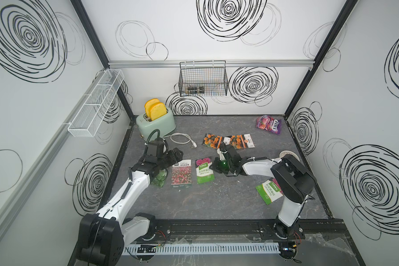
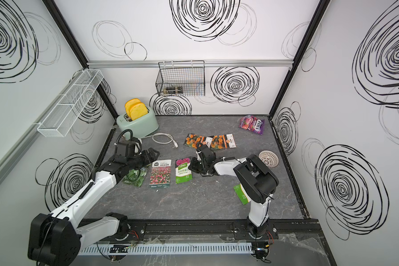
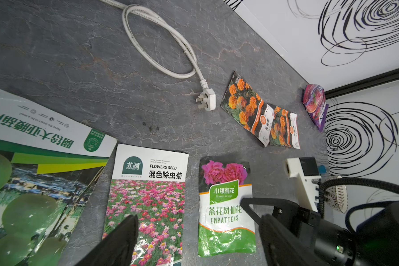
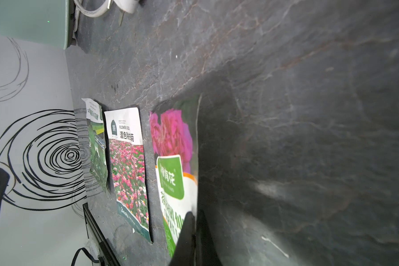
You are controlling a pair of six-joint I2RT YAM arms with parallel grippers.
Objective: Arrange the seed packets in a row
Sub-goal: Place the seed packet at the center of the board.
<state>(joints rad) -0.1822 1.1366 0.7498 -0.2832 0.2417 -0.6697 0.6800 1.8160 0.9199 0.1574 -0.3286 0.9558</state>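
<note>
Three seed packets lie side by side at centre left: a dark green leafy one partly under my left arm, a pink flower-field one and a green-white IMPATIENS. My left gripper hovers open over the flower-field packet and the IMPATIENS. My right gripper is shut, its tips low at that IMPATIENS packet's right edge. Two orange marigold packets overlap farther back. A second IMPATIENS lies half hidden under my right arm.
A mint toaster with toast stands at the back left, and its white cord and plug lie beside it. A purple FOX'S candy bag sits back right. A white round strainer sits behind my right arm. Wire baskets hang on the walls.
</note>
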